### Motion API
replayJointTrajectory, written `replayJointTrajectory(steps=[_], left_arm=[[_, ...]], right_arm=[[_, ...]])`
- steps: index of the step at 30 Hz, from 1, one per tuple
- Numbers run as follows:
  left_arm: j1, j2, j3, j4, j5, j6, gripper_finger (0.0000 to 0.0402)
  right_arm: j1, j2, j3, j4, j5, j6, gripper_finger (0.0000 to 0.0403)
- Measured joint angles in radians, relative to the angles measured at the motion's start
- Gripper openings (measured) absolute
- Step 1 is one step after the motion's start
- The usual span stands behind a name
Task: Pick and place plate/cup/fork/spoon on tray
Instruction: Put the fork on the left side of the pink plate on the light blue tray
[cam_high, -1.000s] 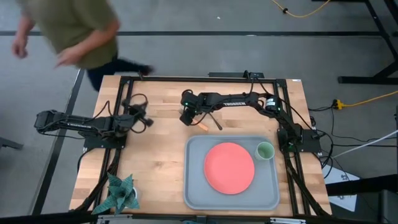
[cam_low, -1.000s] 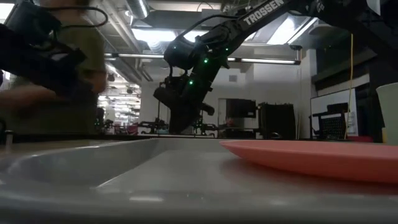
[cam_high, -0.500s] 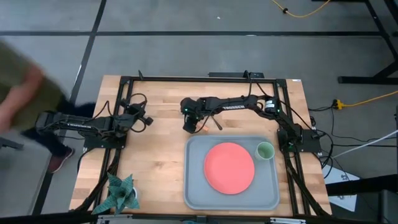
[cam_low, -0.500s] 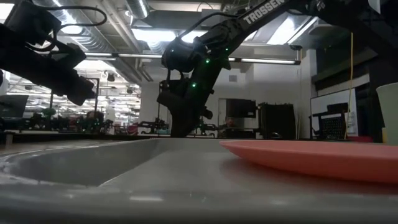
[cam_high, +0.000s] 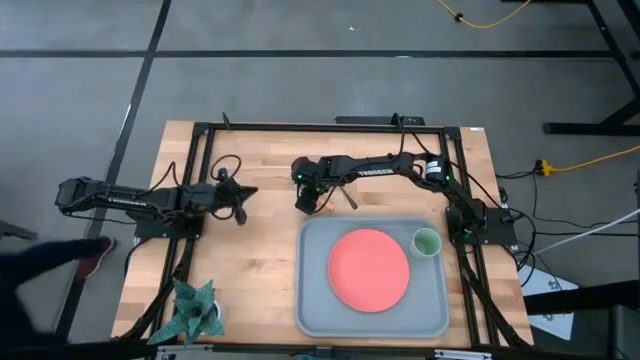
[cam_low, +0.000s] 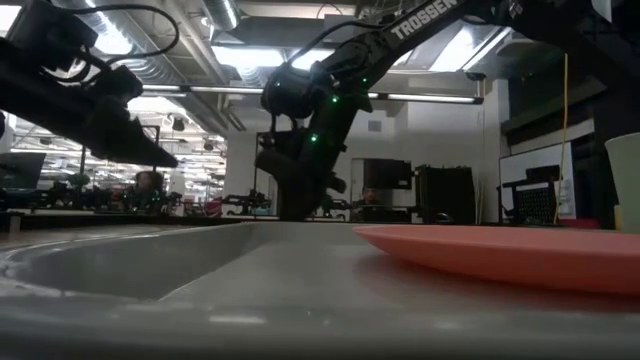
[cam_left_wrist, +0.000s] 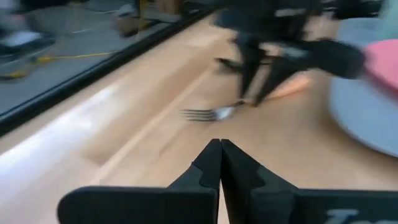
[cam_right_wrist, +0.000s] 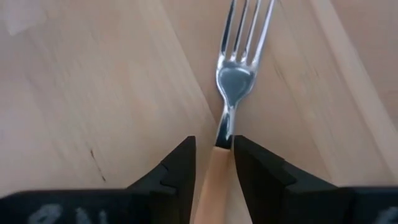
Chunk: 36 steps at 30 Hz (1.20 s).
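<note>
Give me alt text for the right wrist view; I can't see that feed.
The right gripper points down at the wooden table, its two dark fingers straddling the orange-tan handle of the fork. The silver tines point away from the camera, and the fork appears to lie flat on the wood.

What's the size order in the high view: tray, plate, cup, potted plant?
1. tray
2. plate
3. potted plant
4. cup
The plate and cup sit on the tray.
</note>
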Motion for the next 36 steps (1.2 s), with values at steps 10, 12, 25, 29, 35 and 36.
replayJointTrajectory(steps=[10,12,25,29,35,36], left_arm=[[-0.105,-0.003,0.000,-0.004,0.086,0.071,0.0000],[-0.124,-0.012,0.000,-0.004,0.077,0.091,0.0000],[-0.163,-0.077,0.000,0.003,0.173,0.243,0.0000],[-0.163,-0.077,0.000,0.004,0.173,0.243,0.0000],[-0.163,-0.077,0.000,0.003,0.173,0.243,0.0000],[-0.163,-0.077,0.000,0.003,0.173,0.243,0.0000]], right_arm=[[0.000,0.000,0.000,-0.053,0.001,0.000,0.0115],[0.000,0.000,0.000,-0.052,0.001,0.000,0.0115],[0.000,0.000,0.000,-0.064,0.001,0.000,0.0115],[0.000,0.000,0.000,-0.065,0.001,-0.001,0.0115],[0.003,0.000,0.000,-0.065,0.001,-0.001,0.0115],[0.004,0.000,0.000,-0.065,0.001,-0.002,0.0115]])
